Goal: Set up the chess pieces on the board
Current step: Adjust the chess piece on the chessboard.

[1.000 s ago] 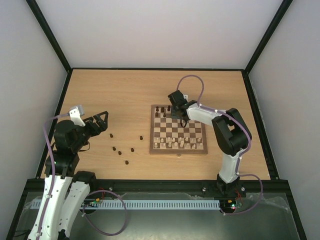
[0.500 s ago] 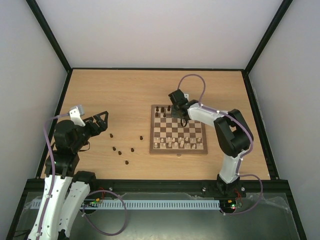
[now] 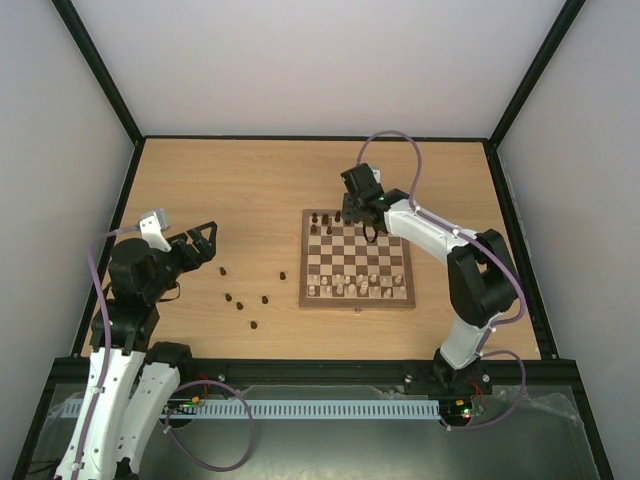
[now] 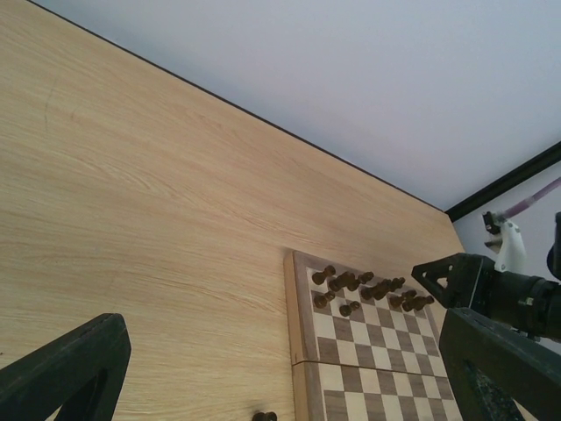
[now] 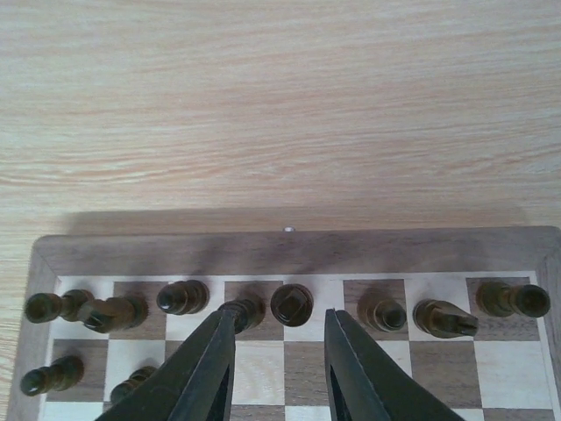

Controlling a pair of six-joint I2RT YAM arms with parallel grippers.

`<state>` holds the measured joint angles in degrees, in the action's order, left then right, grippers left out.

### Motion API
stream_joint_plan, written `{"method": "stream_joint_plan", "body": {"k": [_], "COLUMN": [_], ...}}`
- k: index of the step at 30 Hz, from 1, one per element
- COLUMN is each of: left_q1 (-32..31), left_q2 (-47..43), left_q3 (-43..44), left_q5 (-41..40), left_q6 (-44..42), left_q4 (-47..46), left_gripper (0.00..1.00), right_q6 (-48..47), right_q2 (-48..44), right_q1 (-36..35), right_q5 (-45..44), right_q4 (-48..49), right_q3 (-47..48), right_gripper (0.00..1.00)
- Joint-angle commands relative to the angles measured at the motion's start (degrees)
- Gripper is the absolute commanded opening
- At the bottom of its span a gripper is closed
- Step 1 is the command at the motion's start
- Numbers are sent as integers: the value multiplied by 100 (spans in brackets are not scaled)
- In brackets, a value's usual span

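Right gripper: jaws narrowly parted, nothing between them, raised over the far rank.
Chess pieces: far rank of the board looks filled, though some pieces lean. Two more stand on the next rank.
Left gripper: fingers wide, empty, well clear of the board.
Remaining: six loose pieces on the table, left of the board. Judged past halfway.

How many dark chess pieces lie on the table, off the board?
6 dark pieces, all left of the board: one nearest it, one farthest left, three clustered between, one nearer than the rest. More may be hidden.
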<state>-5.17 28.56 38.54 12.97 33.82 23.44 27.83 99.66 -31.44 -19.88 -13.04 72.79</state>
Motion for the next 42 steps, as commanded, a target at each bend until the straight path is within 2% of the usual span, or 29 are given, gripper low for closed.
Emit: {"method": "stream_joint_plan", "body": {"k": [1,26,36,42], "left_q1": [25,25,25,25], "left_q2": [35,103,106,106], "left_q3": [-55,-20,-21,-25], "left_q5": [10,-30,-35,-38], "left_q6": [-44,-82,-89,-93], "left_q4": [-120,-147,-150,-148], "left_gripper": [100,100,100,100], "right_q6": [-120,-151,-162,-165], "right_q2": [301,752,852,840], "right_q1": [32,144,156,156], "right_q5": [-23,-92,-69,-162], "right_q4": [-348,-445,-454,-498], "right_q3": [211,468,525,526], "right_gripper": [30,25,15,12]}}
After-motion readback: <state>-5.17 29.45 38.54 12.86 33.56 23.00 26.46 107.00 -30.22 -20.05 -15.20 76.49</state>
